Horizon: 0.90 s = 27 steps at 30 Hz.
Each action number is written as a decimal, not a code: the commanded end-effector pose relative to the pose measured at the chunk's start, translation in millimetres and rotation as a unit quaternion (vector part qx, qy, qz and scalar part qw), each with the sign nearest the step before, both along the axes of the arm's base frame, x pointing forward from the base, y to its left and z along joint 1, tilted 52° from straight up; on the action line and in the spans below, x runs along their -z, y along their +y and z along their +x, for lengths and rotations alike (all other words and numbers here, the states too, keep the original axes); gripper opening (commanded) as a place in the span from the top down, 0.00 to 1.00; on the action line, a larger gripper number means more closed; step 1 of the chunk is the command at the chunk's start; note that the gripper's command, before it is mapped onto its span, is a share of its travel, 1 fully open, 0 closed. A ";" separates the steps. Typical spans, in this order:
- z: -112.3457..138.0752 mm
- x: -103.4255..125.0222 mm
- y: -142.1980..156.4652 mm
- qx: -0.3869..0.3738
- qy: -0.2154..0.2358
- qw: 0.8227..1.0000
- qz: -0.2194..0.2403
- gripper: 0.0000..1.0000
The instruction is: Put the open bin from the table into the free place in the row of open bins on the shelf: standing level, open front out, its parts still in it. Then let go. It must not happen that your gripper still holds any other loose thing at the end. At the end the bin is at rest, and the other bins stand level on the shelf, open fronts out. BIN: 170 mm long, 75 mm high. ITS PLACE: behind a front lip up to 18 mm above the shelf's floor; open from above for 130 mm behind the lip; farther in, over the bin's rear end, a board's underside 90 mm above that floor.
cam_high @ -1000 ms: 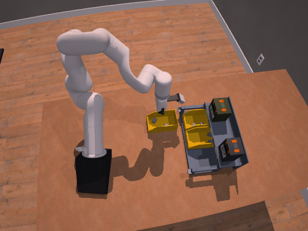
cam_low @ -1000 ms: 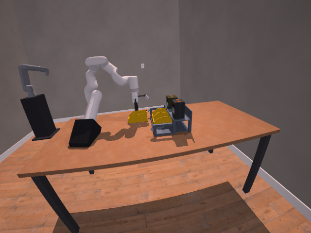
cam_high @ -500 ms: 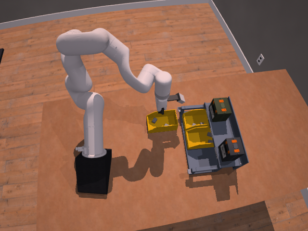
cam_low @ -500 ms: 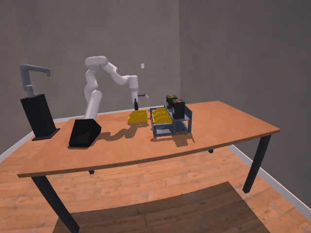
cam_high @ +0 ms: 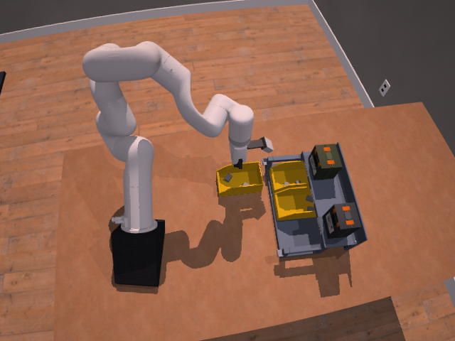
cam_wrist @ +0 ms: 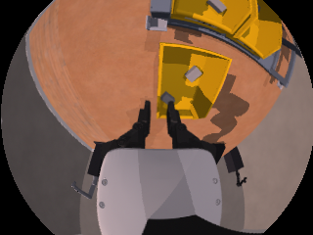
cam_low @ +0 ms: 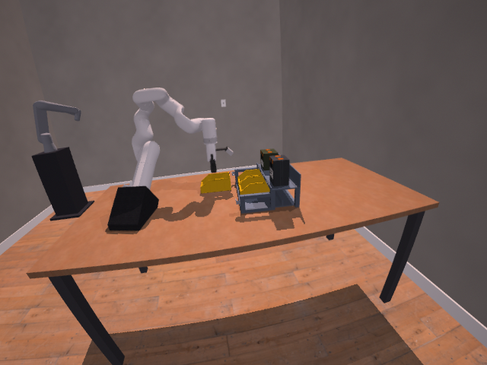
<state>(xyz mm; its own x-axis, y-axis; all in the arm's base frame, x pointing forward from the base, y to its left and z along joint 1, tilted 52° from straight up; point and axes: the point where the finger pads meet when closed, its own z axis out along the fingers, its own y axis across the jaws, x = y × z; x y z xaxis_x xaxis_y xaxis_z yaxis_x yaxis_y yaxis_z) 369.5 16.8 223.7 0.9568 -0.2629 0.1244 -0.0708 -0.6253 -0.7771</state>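
Note:
The yellow open bin [cam_high: 239, 178] stands on the table just left of the grey shelf [cam_high: 316, 202], with grey parts inside. It also shows in the exterior view [cam_low: 214, 182] and the wrist view [cam_wrist: 192, 81]. My gripper [cam_high: 239, 163] points down at the bin's far side wall. In the wrist view the fingers stand partly open with a gap between them, straddling the wall's rim near one corner. I see no firm grip. Two yellow bins [cam_high: 288, 175] [cam_high: 293, 204] stand in the shelf's row. The free place [cam_high: 299, 236] is at the near end.
Two dark boxes with orange marks [cam_high: 325, 161] [cam_high: 341, 220] stand on the shelf's upper board behind the bins. My black base [cam_high: 136, 253] stands at the table's left. A second black stand with a grey arm [cam_low: 58, 180] is farther left.

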 end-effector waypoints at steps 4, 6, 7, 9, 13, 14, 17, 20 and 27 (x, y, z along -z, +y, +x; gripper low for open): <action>0.6 -1.5 -2.0 0.002 -0.001 1.000 0.000 0.72; 0.6 -1.5 -2.0 0.002 -0.001 1.000 0.000 0.72; 0.6 -1.5 -2.0 0.002 -0.001 1.000 0.000 0.72; 0.6 -1.5 -2.0 0.002 -0.001 1.000 0.000 0.72; 1.8 1.0 1.0 0.002 -0.001 1.000 0.000 0.72; 2.3 2.2 2.5 0.002 -0.001 1.000 0.000 0.72; 3.5 4.7 5.4 0.002 -0.001 1.000 0.000 0.72; 3.5 4.7 5.4 0.002 -0.001 1.000 0.000 0.72; 3.5 4.7 5.4 0.002 -0.001 1.000 0.000 0.72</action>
<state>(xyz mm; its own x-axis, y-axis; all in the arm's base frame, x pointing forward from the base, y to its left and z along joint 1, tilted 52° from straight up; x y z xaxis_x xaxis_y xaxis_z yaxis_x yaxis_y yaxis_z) 372.0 23.2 218.2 0.9567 -0.2631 0.1245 -0.0709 -0.6255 -0.7770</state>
